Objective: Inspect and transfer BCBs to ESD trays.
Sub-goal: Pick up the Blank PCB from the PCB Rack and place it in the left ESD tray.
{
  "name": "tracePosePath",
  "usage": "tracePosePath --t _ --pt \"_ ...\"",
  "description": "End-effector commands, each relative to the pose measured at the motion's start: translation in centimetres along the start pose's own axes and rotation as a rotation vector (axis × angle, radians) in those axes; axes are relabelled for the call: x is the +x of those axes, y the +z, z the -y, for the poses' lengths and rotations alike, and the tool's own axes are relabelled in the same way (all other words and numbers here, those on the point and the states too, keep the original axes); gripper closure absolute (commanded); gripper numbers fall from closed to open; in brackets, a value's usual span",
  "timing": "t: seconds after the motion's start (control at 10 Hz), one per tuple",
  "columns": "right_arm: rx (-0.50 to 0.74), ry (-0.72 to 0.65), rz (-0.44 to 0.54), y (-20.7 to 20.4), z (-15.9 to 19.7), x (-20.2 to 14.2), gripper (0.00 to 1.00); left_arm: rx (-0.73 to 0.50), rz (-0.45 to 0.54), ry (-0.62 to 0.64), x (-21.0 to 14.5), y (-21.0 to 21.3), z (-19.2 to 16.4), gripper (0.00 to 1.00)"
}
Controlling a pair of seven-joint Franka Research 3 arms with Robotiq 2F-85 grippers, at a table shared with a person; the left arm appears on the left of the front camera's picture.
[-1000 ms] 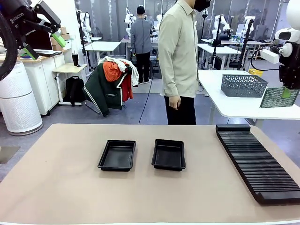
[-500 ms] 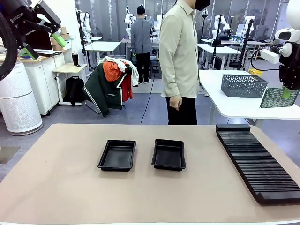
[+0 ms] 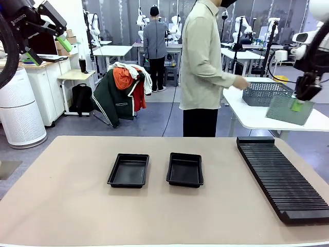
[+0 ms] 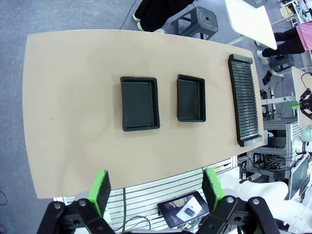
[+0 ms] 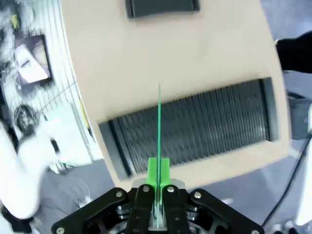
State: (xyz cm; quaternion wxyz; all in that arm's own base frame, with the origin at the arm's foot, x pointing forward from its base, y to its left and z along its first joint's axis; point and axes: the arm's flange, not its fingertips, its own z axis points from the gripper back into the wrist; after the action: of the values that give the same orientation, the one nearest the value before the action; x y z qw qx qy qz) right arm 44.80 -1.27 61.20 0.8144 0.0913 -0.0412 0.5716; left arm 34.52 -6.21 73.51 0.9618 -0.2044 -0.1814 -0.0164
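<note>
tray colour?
Plain black, both trays; the left wrist view shows it best.

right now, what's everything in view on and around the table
table: one, tan, foreground
ESD trays: two, black, empty, side by side at its middle
rack: one, black, ribbed, its right side
BCB: one, green, held up at right
basket: one, grey wire mesh, on the white table behind
person: one, pale shirt, far side, hand at the basket
left end effector: open, empty, raised at left
right end effector: shut on the BCB
</note>
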Motion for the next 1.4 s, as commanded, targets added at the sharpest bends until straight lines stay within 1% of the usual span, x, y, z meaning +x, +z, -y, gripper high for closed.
tracePosePath --t 0.0,0.1,0.3,0.6,0.9,1.1,1.2,1.3 --pt "0.069 -0.195 0.141 -0.8 -0.1 2.5 0.98 0.012 -0.012 -0.002 0.1 0.1 -0.1 0.00" --pt "0.127 -0.313 0.183 -2.3 -0.4 3.9 0.98 0.012 -0.012 -0.002 0.1 0.1 -0.1 0.00" --pt "0.238 -0.483 0.286 -5.3 -1.1 6.1 0.98 0.012 -0.012 -0.002 0.1 0.1 -0.1 0.00" --pt "0.366 -0.677 0.384 -10.6 -2.2 9.8 0.98 0.012 -0.012 -0.002 0.1 0.1 -0.1 0.00" --pt "0.476 -0.808 0.479 -16.9 -4.0 13.6 0.98 0.012 -0.012 -0.002 0.1 0.1 -0.1 0.00" --pt "0.551 -0.855 0.566 -21.2 -5.5 16.2 0.98 0.012 -0.012 -0.002 0.1 0.1 -0.1 0.00" --pt "0.589 -0.857 0.600 -23.2 -6.3 17.6 0.98 0.012 -0.012 -0.002 0.1 0.1 -0.1 0.00" --pt "0.602 -0.888 0.623 -25.1 -7.1 19.0 0.98 0.012 -0.012 -0.002 0.1 0.1 -0.1 0.00"
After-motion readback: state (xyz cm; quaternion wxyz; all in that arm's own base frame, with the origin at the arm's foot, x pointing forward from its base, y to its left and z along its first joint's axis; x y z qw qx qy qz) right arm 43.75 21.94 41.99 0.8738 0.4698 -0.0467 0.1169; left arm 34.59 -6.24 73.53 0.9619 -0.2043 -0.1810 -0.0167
